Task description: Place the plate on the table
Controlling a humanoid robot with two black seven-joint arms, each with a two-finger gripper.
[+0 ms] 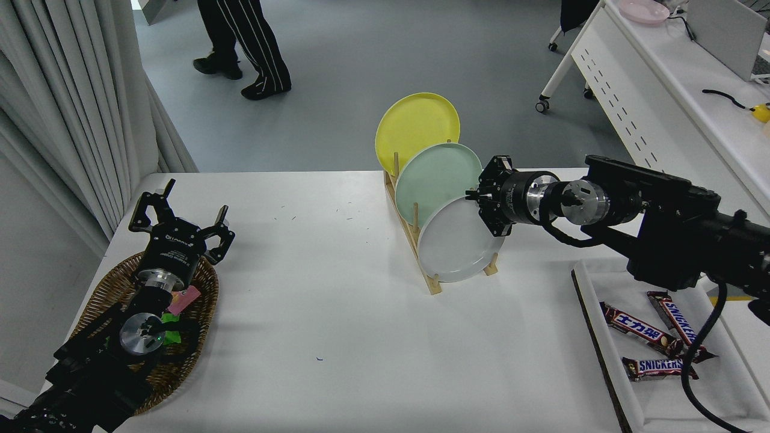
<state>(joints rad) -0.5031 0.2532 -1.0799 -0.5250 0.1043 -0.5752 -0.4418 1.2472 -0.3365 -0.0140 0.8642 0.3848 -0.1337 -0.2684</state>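
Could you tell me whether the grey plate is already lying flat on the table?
No, the grey plate stands on edge in the wooden rack.

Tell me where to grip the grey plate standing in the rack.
Take the grey plate by its upper right rim, coming from the right, where the right pincer already is. It stands on edge at the front of the wooden rack, with that rim exposed.
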